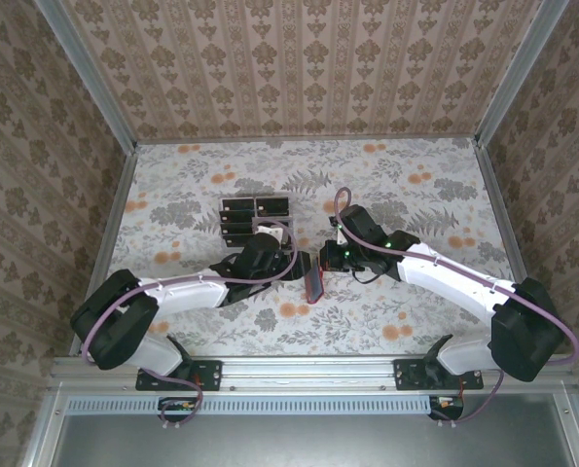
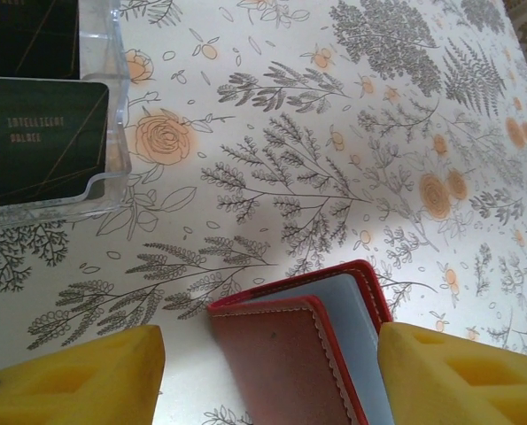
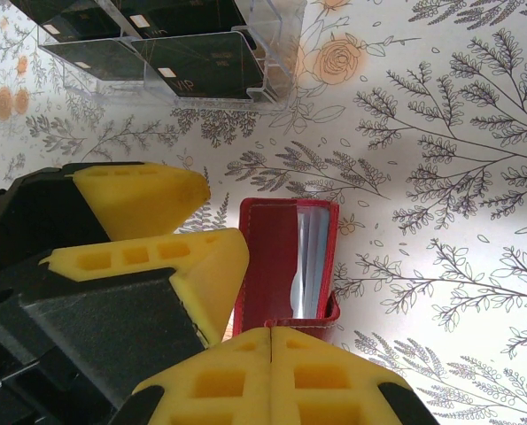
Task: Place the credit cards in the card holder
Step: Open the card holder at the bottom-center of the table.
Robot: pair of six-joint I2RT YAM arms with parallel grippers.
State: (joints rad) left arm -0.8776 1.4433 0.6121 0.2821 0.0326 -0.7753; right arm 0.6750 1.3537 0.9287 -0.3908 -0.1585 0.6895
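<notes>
The bench, covered in a flowered cloth, is carrying the rack, and both arms are reaching inward to meet over its middle.

The left pincer is standing open. Its yellow fingers are sitting well apart on either side of the wallet, touching neither cover, apparently ready to steady or spread it.

The right pincer is showing its two pads pressed flush together at the near edge of the wallet. I am judging that it is pinching one cover there to keep the wallet propped open.

The clear plastic rack is standing just beyond the left pincer and is keeping the supply within short reach.

The wallet is being held up off the table between the two pincers, near the rack. It is open, with pale clear sleeves showing inside the red covers.

The black cards are sitting in the rack's slots, and none is being carried.

The cover inside the right pincer's pads is hidden, so that grip is not being confirmed. The wallet's near part is cut off in the left wrist view. The card count and the sleeves' contents are too unclear to report.
</notes>
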